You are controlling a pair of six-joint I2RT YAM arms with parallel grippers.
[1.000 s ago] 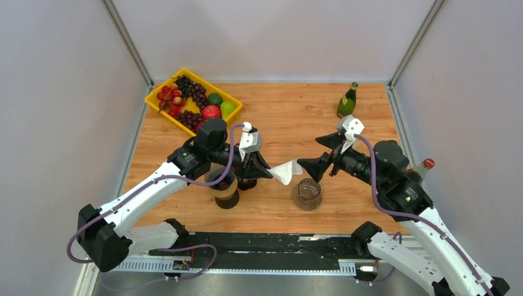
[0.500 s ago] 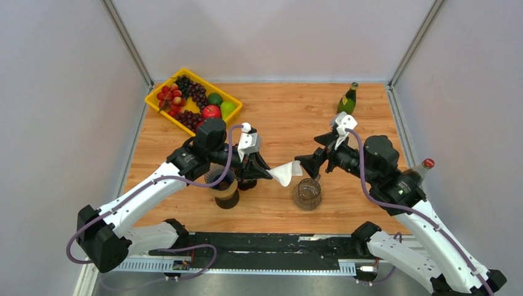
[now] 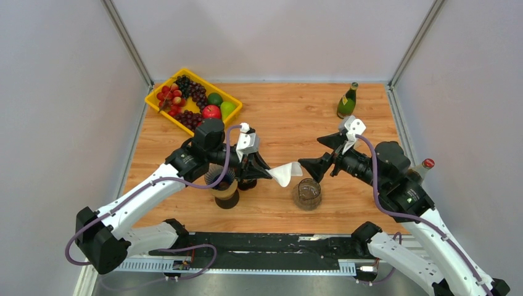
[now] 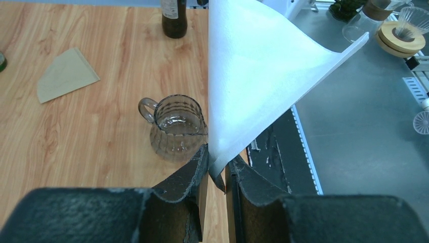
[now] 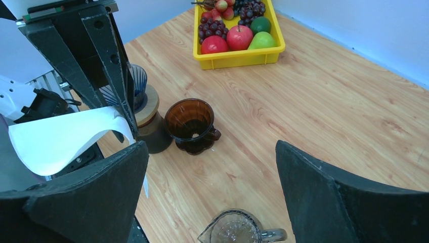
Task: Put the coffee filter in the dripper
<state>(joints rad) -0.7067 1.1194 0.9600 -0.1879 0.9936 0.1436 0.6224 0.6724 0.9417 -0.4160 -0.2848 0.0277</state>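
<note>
We saw the left tool [image 4: 216, 171] clenched on the filter [image 4: 253, 76], the right tool [image 5: 207, 152] spread wide; only the right wrist view showed the dripper [image 5: 191, 121] unobstructed.

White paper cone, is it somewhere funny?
A bit. The white coffee filter hangs in the air, pinched by its tip in the left hand, not in the brown dripper. A brown filter lies flat on the table.
</note>
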